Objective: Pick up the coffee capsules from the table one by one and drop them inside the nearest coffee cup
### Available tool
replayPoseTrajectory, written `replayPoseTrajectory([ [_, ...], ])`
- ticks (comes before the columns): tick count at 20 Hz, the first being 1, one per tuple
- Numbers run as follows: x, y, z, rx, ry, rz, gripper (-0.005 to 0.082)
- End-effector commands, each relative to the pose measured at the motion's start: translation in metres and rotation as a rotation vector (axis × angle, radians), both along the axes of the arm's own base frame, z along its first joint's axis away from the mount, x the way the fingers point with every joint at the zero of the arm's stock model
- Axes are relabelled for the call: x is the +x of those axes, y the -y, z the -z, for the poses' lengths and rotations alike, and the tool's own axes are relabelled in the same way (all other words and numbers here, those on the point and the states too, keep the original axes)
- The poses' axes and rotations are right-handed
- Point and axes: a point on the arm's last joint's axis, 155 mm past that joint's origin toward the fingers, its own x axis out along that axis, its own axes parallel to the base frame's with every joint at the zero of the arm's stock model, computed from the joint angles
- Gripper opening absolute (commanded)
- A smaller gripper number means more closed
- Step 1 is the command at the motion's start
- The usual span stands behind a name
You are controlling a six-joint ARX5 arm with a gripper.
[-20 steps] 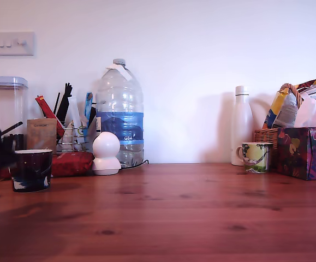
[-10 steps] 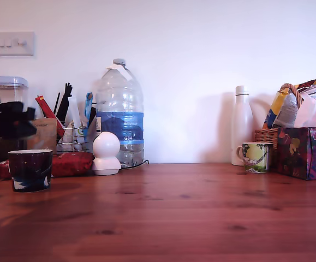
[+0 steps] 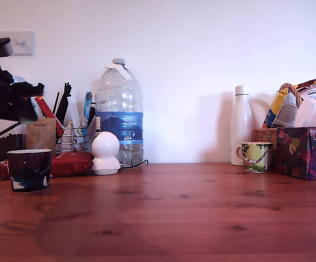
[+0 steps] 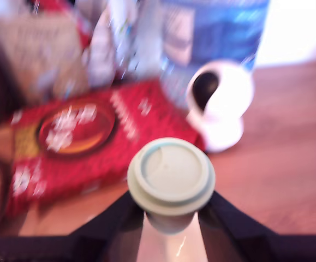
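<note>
In the wrist view my gripper (image 4: 171, 203) is shut on the pale grey-green coffee capsule (image 4: 171, 173), its rimmed top facing the camera and the black fingers (image 4: 114, 218) pressing both sides. In the exterior view the gripper (image 3: 27, 101) is a dark blurred mass at the far left, raised above and slightly behind the dark navy cup (image 3: 29, 170), which stands on the reddish-brown table (image 3: 174, 213). The capsule cannot be made out in the exterior view, and the cup is out of the wrist view.
Behind the cup lie a red packet (image 3: 70, 162) and a white round-headed gadget (image 3: 105, 154), with a big water bottle (image 3: 119, 114) and a utensil rack. At the exterior view's right stand a floral mug (image 3: 256, 156), white bottle (image 3: 242, 128) and tissue box (image 3: 305, 152).
The arm has risen from table level at the exterior view's left edge to well above the cup, shifting slightly rightward. The cup has not moved.
</note>
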Motion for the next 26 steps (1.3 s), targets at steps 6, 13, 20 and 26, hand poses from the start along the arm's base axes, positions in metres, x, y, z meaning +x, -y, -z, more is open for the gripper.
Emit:
replayPoseTrajectory([
  [6, 0.007, 0.007, 0.037, -0.036, -0.171, 0.035, 0.0133],
  [13, 0.001, 0.008, 0.044, -0.035, -0.225, 0.036, 0.0133],
  [20, 0.001, 0.008, 0.045, -0.035, -0.228, 0.036, 0.0135],
  [26, -0.001, 0.007, 0.047, -0.023, -0.235, 0.040, 0.0728],
])
